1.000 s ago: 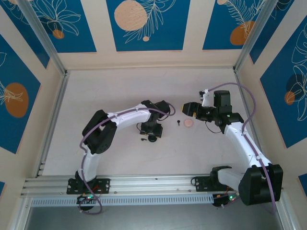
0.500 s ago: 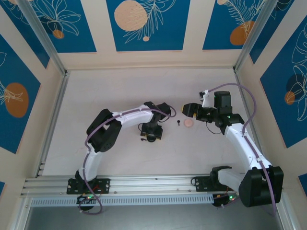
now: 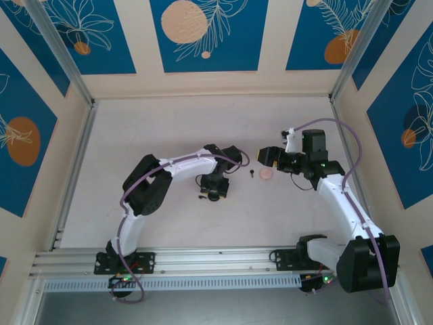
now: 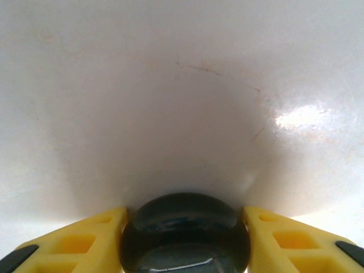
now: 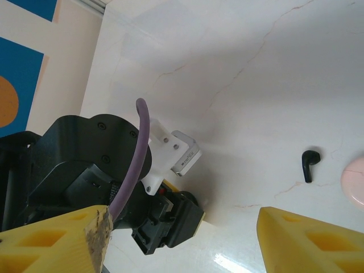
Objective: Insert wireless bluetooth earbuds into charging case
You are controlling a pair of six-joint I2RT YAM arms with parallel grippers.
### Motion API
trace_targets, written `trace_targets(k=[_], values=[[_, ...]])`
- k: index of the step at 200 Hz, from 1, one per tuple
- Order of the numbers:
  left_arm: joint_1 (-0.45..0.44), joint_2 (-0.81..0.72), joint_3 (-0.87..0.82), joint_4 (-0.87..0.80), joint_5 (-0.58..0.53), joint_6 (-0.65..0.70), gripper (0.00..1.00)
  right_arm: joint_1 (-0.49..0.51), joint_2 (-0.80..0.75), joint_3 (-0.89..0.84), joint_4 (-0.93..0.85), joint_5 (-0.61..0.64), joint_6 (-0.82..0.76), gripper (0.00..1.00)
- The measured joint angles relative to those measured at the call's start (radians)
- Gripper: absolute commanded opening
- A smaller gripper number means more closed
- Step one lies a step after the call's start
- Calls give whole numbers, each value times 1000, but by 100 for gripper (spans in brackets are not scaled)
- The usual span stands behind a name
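Yellow fingers of the left pincer stood closed against both sides of the black charging case, which sat squarely between them on the pale table; a second earlier the jaws had hung wider above it. The right pincer had barely shifted and gaped wide with nothing in it. One black earbud and a pink disc lay just beyond one of its fingers.
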Motion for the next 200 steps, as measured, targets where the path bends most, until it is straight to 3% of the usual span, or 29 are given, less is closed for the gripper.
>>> trace_targets(k=[42,78,152,200], values=[[-4,-21,-25,16,-8,56,39,-47,3,-10,-19,-12,1,68],[-10,-123,-117,96,-13,205,37,-138,58,-10,-43,-96,3,65],[-11,-469,-495,512,114,626,38,-190,164,-10,-137,-268,-55,57],[-11,-508,-618,692,184,820,41,-176,211,-10,-175,-358,-76,53]])
